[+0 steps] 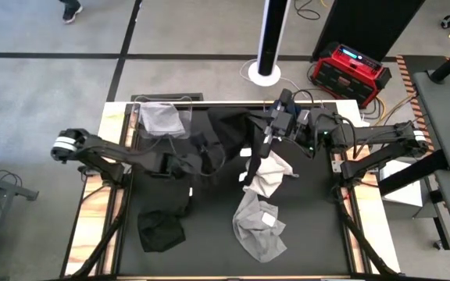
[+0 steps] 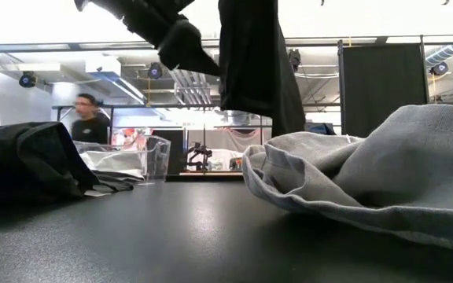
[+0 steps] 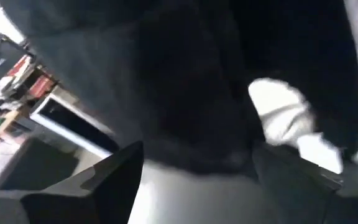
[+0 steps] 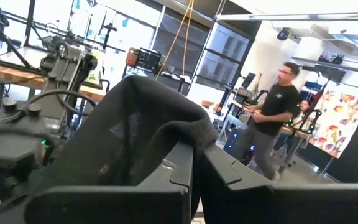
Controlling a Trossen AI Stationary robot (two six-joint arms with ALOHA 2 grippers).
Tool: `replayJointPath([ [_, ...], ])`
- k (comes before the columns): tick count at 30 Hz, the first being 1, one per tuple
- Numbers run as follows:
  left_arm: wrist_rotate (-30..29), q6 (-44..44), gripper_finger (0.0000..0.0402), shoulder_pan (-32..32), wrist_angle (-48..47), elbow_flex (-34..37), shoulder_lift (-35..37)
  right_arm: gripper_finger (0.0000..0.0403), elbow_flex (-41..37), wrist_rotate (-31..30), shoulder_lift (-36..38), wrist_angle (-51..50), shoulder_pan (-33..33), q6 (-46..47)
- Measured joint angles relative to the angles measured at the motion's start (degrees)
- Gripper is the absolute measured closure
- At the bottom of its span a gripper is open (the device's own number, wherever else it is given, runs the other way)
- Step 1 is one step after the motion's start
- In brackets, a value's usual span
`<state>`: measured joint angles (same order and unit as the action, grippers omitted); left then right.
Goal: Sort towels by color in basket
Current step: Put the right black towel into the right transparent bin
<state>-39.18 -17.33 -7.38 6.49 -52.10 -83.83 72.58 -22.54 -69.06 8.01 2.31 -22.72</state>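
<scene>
Black towel (image 1: 229,129) | right hand (image 4: 194,152) clamped on it | left hand (image 1: 201,160) grip: cannot tell

From my station, both arms are dark, jointed tubes. The left arm (image 1: 108,156) carries a white-and-grey band at its elbow joint, at the left of the high view. The right arm (image 1: 373,140) shows a similar pale band at the right, with thin black cables looping round its wrist block (image 1: 299,125). In the right wrist view, its fingers (image 4: 166,168) are flat, matte black plates.
</scene>
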Motion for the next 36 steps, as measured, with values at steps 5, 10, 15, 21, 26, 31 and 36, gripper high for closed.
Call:
replayJointPath([
  [5,-0.10,1.24,0.0113,-1.37,14.63,5.99,0.35,0.0394,-0.04,0.02,0.00,-0.06,0.00,0.15],
  [10,1.21,0.81,0.0113,-3.82,21.55,10.12,1.66,0.0394,-0.09,0.02,0.00,-0.46,0.00,0.17],
  [15,-0.69,2.34,0.0113,-4.18,30.65,12.27,-2.03,0.0394,-0.11,0.02,-0.01,-0.37,0.02,0.32],
  [21,-11.62,-0.78,0.0113,-4.35,35.64,12.37,-8.91,0.0394,-0.11,0.02,-0.02,-0.03,0.02,1.13],
  [26,-11.24,-0.69,0.0113,-4.48,41.63,11.41,-13.86,0.0394,-0.13,0.02,-0.02,-0.26,0.02,1.47],
  [31,-12.74,-4.02,0.0113,-4.43,52.44,11.17,-18.67,0.0394,-0.13,0.02,-0.02,-0.42,0.02,1.74],
  [36,-14.16,-5.78,0.0113,-3.90,58.63,10.77,-21.94,0.0394,-0.22,0.02,-0.02,-0.36,0.02,1.73],
])
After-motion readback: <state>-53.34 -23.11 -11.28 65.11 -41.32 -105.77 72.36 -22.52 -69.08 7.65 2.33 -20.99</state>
